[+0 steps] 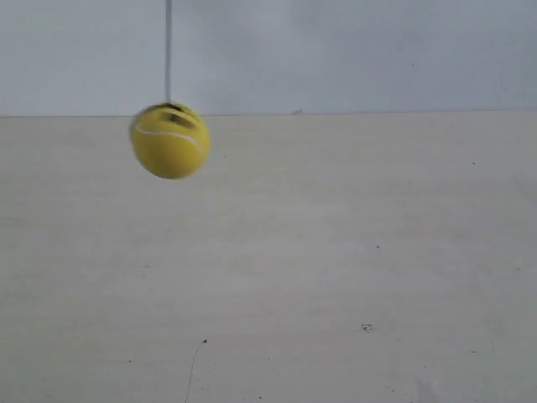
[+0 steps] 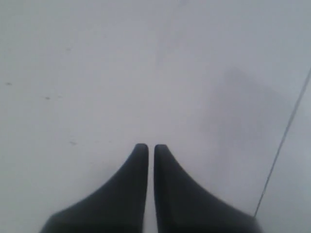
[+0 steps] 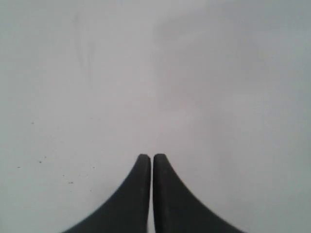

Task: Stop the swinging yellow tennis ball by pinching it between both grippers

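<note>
Ball (image 1: 169, 141) hung on string (image 1: 168, 50) above worktop (image 1: 336, 252), blurred.
Left claw (image 2: 147, 148) and right claw (image 3: 148, 158) were both clenched, tips nearly touching.

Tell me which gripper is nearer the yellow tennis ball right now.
Cannot tell. The yellow tennis ball hangs on its string in the exterior view with no arm in sight. The left gripper and right gripper, both shut, see no ball, the left only bare surface and the string, the right only bare surface.

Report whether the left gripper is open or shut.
Shut. In the left wrist view the left gripper shows its two black fingers nearly touching, only a thin slit between them, nothing held.
</note>
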You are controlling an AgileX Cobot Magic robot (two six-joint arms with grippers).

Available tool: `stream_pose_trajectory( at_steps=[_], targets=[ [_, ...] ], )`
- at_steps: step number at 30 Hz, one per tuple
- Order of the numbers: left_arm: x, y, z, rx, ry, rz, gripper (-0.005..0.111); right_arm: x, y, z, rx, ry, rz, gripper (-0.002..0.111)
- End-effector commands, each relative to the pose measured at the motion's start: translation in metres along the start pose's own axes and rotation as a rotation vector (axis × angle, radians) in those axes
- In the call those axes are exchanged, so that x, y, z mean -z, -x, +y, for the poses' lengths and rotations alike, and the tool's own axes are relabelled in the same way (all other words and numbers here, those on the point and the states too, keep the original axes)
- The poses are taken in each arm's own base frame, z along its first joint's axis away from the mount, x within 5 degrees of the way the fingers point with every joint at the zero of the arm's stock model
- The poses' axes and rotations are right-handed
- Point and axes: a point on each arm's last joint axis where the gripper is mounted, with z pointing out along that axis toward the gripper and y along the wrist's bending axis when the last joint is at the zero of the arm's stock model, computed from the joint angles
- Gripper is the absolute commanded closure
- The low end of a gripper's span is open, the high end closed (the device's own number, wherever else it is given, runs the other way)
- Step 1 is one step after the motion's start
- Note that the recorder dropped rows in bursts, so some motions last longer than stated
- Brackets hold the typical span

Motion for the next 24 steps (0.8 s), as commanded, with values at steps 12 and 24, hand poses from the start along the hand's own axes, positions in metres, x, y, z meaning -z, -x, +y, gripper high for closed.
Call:
stream_pose_trajectory(
  at_steps=[12,24],
  targets=[
    [-0.091,-0.057,-0.008,-0.029,-0.580,0.426,0.102,-0.070,-0.032,0.022,0.014,0.399,0.399,0.108],
    [-0.129,-0.124,-0.017,-0.105,-0.742,0.552,0.102,-0.115,-0.083,0.009,0.003,0.563,0.570,0.108]
  ],
)
